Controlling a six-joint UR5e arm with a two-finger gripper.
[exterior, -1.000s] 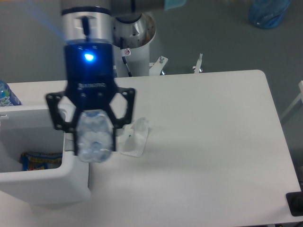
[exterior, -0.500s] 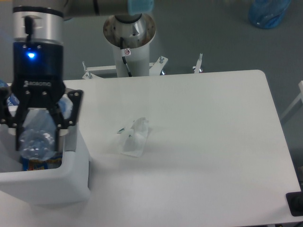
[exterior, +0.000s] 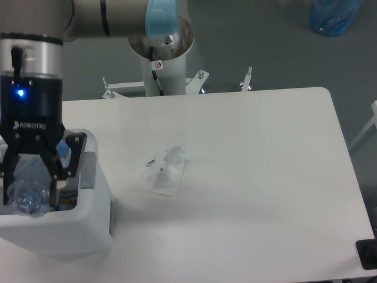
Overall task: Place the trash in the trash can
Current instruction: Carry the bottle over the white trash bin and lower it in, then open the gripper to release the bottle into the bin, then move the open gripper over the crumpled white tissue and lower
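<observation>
My gripper (exterior: 29,197) hangs over the open top of the white trash can (exterior: 65,230) at the table's left edge. It is shut on the clear crinkled plastic bottle (exterior: 25,187), which stands between the black fingers (exterior: 59,171) with its lower end above the can's opening. The crumpled white tissue (exterior: 166,171) lies on the table to the right of the can, apart from the gripper. The can's far-left part is cut off by the frame edge.
The arm's round base pedestal (exterior: 161,44) stands behind the table's back edge. A blue plastic bag (exterior: 333,15) lies on the floor at the top right. A dark object (exterior: 367,253) sits by the table's front right corner.
The gripper has carried the bottle left from beside the tissue to above the trash can, then a little further left and lower, still above its opening. The tissue has not moved.
</observation>
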